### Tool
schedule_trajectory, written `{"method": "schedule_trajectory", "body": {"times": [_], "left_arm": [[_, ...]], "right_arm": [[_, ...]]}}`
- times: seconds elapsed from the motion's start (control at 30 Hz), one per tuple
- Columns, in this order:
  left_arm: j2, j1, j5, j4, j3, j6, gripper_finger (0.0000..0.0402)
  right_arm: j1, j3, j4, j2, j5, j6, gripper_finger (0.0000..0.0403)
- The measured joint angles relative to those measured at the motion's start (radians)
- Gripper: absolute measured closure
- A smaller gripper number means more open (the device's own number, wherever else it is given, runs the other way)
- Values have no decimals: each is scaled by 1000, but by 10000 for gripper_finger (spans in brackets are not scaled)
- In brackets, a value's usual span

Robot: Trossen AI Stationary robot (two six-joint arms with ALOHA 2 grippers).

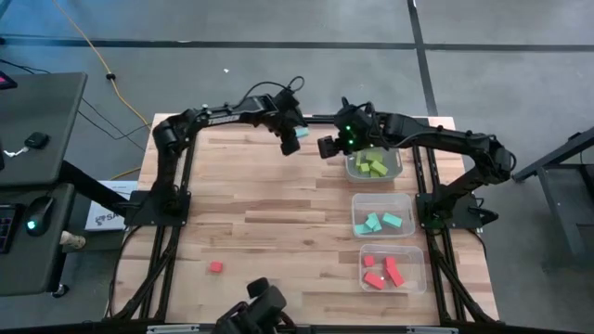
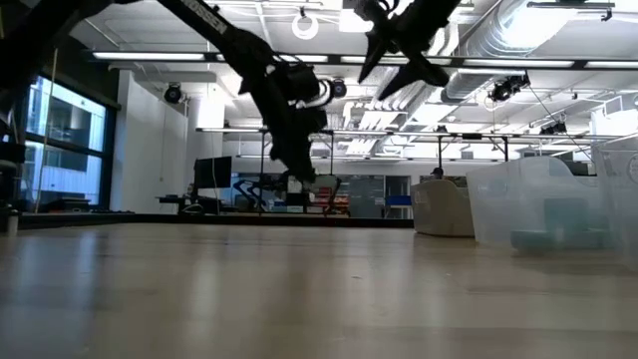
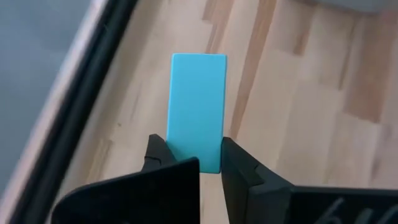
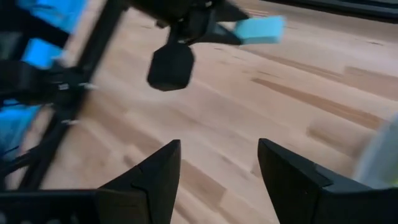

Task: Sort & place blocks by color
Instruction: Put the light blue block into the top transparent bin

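My left gripper [image 1: 291, 139] hovers over the table's far middle, shut on a light blue bar block [image 3: 197, 106]. The right wrist view also shows that block [image 4: 261, 29] in the left gripper. My right gripper [image 4: 219, 155] is open and empty. It hangs in the air just right of the left gripper [image 1: 328, 147], beside the green bin [image 1: 375, 165]. That bin holds lime green blocks. A middle bin [image 1: 381, 215] holds light blue blocks, and the near bin [image 1: 391, 266] holds red-orange blocks. One red-orange block [image 1: 215, 267] lies on the table near its front left. My left gripper pinches the light blue bar by one short end [image 3: 196, 158] between its two fingers [image 3: 239, 163]. The fingers lie along the bar, and most of its length sticks out past the fingertips. The bar is lifted clear of the table.
Three clear bins stand in a row along the table's right side and show as tall clear walls [image 2: 543, 204] in the low view. The wooden table top [image 1: 269, 213] is bare between the arms and the lone red-orange block. A dark camera mount [image 1: 260, 311] sits at the near edge.
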Motion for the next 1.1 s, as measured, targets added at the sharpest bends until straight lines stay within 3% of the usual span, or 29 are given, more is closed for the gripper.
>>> {"method": "schedule_trajectory", "body": {"times": [0.23, 0.6, 0.77, 1.1], "left_arm": [[-145, -4, -3, -2, 0, 15, 401], [-342, -36, -83, 0, 2, 24, 401], [-377, -79, -100, 0, 3, 24, 401], [-380, -199, -268, 8, 3, 62, 401]], "right_arm": [[-43, 0, 131, 0, -148, -34, 198], [-111, 0, 338, 0, -189, 9, 198], [-143, 0, 404, 0, -195, 36, 198], [-156, 0, 400, 0, -195, 58, 198]]}}
